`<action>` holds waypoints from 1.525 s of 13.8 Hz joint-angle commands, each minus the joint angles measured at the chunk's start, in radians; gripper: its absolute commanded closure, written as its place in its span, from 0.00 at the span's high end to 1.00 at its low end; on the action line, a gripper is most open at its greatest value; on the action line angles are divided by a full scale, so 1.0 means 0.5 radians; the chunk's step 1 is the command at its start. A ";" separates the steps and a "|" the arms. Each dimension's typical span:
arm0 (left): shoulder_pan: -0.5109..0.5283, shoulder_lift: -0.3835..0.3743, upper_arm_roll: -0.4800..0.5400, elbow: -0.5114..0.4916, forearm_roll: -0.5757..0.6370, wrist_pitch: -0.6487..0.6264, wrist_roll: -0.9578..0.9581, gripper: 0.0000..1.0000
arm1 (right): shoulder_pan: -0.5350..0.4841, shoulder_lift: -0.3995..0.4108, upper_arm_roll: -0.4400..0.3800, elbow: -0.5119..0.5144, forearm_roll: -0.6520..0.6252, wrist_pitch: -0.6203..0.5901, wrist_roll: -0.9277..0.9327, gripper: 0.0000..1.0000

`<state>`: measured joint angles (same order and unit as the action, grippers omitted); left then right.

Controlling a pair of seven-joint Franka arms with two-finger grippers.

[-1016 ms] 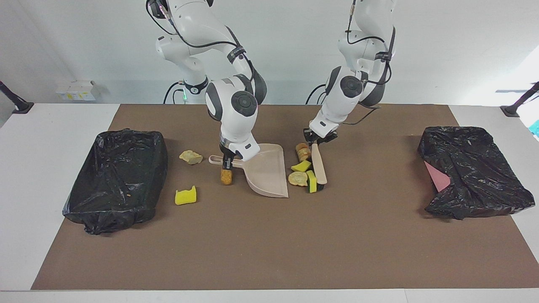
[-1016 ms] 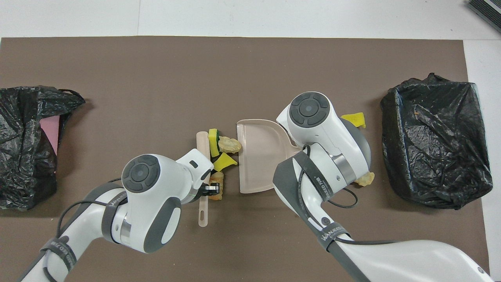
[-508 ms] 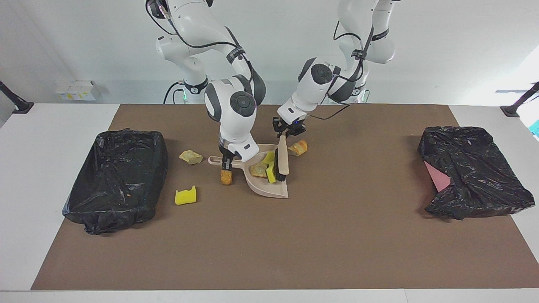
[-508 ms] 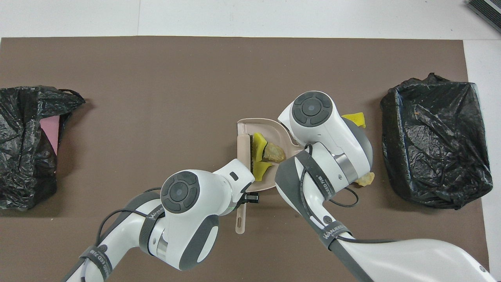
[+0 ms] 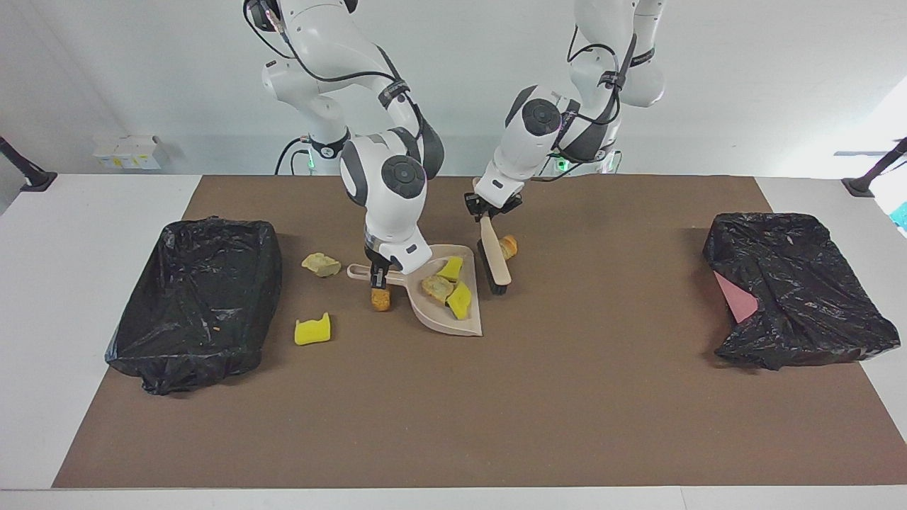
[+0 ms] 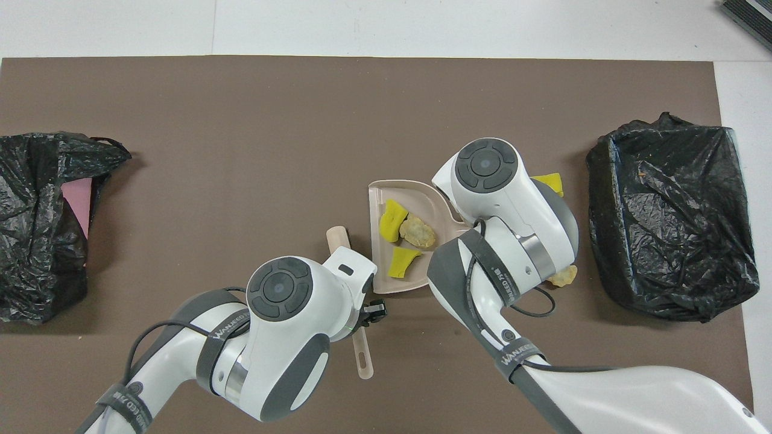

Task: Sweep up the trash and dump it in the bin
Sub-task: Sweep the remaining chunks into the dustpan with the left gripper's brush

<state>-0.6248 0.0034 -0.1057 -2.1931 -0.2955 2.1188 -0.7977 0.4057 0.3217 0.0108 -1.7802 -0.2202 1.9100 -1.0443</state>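
The beige dustpan [image 5: 468, 322] [image 6: 375, 202] lies mid-mat holding three bits of trash: two yellow sponge chunks [image 5: 460, 299] [image 6: 391, 212] and a tan lump [image 5: 437, 287] [image 6: 417, 232]. My right gripper [image 5: 379, 273] is shut on its handle. My left gripper [image 5: 489, 209] [image 6: 371, 310] is shut on the beige brush [image 5: 494, 258] [image 6: 336, 235], which slants down just outside the pan's mouth. An orange-brown nugget [image 5: 507, 246] lies by the brush, another [image 5: 380, 299] by the pan's handle. A tan lump [image 5: 320, 264] [image 6: 564, 276] and a yellow sponge [image 5: 312, 330] [image 6: 547, 181] lie between pan and bin [image 5: 195, 301] [image 6: 669, 217].
The bin is an open tray lined with black plastic at the right arm's end of the brown mat. A second black-bagged tray [image 5: 793, 290] [image 6: 36, 223] with a pink patch showing sits at the left arm's end.
The brush pushed two yellow chunks and a tan lump into the dustpan, then drew back out of it. Two nuggets stayed on the mat. The dustpan shifted slightly.
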 commanded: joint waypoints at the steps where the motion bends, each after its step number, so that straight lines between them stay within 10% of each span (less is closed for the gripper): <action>1: -0.069 -0.108 -0.003 -0.035 0.207 -0.157 -0.626 0.00 | -0.038 -0.039 0.021 -0.057 -0.035 0.058 -0.056 0.00; 6: -0.265 -0.405 -0.012 -0.484 0.223 -0.063 -1.062 0.00 | -0.041 -0.042 0.018 -0.060 -0.035 0.064 -0.059 0.00; 9: -0.306 -0.284 -0.016 -0.587 0.220 0.341 -0.982 0.00 | -0.054 -0.042 0.018 -0.060 -0.035 0.067 -0.062 0.00; 21: -0.159 0.315 -0.120 0.023 -0.118 0.769 0.209 0.00 | -0.078 -0.048 0.018 -0.100 -0.035 0.095 -0.105 0.00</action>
<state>-0.7009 0.1246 -0.1558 -2.2275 -0.3368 2.4909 -0.7283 0.3837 0.3217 0.0105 -1.7951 -0.2205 1.9342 -1.0671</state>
